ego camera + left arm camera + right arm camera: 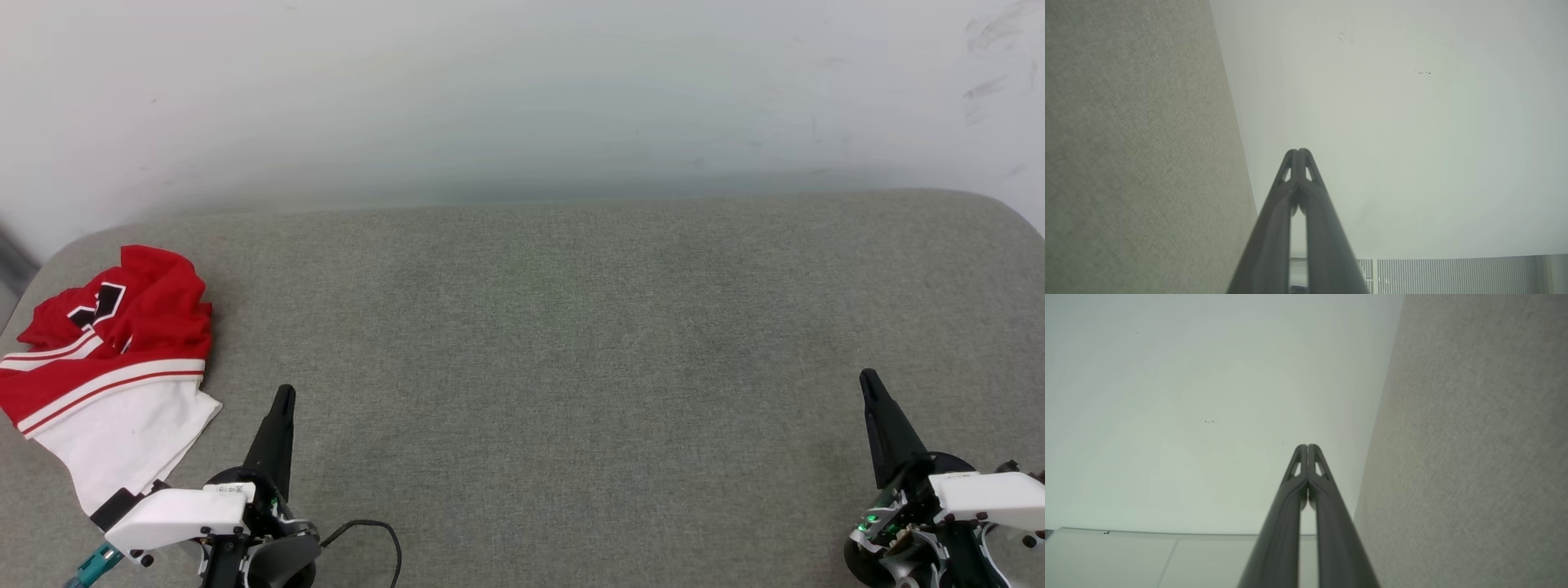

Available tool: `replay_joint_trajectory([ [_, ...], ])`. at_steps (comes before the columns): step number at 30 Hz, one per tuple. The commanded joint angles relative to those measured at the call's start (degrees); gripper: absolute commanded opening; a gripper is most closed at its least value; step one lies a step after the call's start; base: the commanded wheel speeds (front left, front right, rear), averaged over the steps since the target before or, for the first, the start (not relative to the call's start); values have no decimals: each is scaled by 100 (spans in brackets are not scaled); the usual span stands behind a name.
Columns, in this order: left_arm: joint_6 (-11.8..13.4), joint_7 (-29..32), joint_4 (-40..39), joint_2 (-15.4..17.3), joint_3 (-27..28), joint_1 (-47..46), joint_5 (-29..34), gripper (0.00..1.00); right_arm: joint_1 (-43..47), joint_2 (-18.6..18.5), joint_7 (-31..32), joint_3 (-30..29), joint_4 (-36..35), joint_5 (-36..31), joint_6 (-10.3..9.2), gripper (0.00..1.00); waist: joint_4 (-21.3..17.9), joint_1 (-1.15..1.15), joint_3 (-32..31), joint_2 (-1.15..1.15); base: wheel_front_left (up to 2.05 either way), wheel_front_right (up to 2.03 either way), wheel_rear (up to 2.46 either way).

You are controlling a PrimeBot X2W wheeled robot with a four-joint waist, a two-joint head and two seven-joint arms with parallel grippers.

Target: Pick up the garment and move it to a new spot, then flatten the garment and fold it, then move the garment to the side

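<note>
The garment, a red jersey with a white sleeve, striped trim and black letters, lies crumpled at the far left of the grey padded surface. My left gripper hovers just right of its white sleeve, fingers together and holding nothing. My right gripper sits at the lower right, far from the garment, also shut and empty. In the left wrist view the left gripper's tips touch each other against the pale wall. In the right wrist view the right gripper's tips meet the same way.
A pale wall rises behind the grey surface. A black cable loops beside the left wrist. The surface's rounded corners show at the far left and far right.
</note>
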Motion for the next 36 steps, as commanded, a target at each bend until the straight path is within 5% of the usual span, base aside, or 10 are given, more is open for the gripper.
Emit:
replay_joint_trajectory([
  [1, -13, 11, -2, -6, 14, -36, 11, 0, -63, 20, 7, 2, 3, -28, -2, 0, 0, 0, 0, 0, 0, 0, 0],
  [28, -13, 10, -2, -6, 11, -36, 10, 0, -63, 20, 6, 2, 3, -27, -2, 0, 0, 0, 0, 0, 0, 0, 0],
  [29, 0, 0, 0, 0, 0, 0, 0, 100, 0, 0, 0, 0, 0, 0, 0, 100, 0, 0, 0, 0, 0, 0, 0],
  [36, 1, -192, -35, -12, -41, 148, 118, 100, 162, 2, -183, 21, 40, -133, -1, 100, 0, 0, 6, 0, 0, 0, 0],
])
